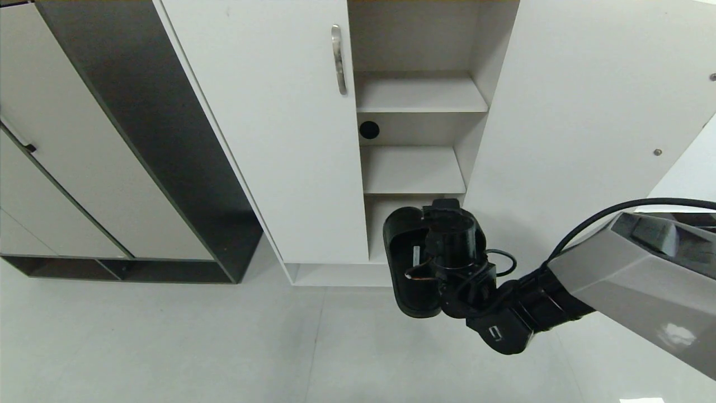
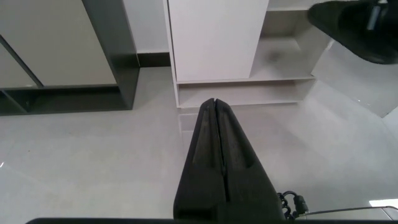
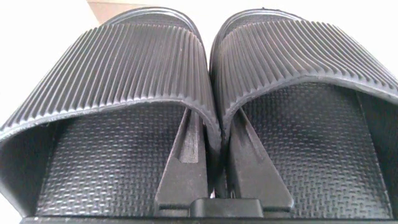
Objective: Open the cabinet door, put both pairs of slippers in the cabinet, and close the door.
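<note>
A pair of black ribbed slippers point(image 1: 411, 263) hangs side by side in my right gripper point(image 1: 453, 246), just in front of the cabinet's lowest compartment point(image 1: 380, 224). In the right wrist view the right gripper point(image 3: 214, 127) is shut on the slippers point(image 3: 130, 68), with each finger point(image 3: 186, 158) under a strap, pinching the two inner edges together. The cabinet's right door point(image 1: 587, 112) stands open; its left door point(image 1: 268, 123) with a metal handle point(image 1: 337, 59) is closed. My left gripper point(image 2: 215, 109) is shut on nothing, low over the floor facing the cabinet, with the slippers point(image 2: 357, 28) seen farther off.
Two bare white shelves point(image 1: 419, 92) point(image 1: 413, 168) sit above the lowest compartment, with a round hole point(image 1: 368, 130) in the back panel. A dark grey unit with closed light grey doors stands to the left. Pale floor point(image 1: 168, 347) stretches in front.
</note>
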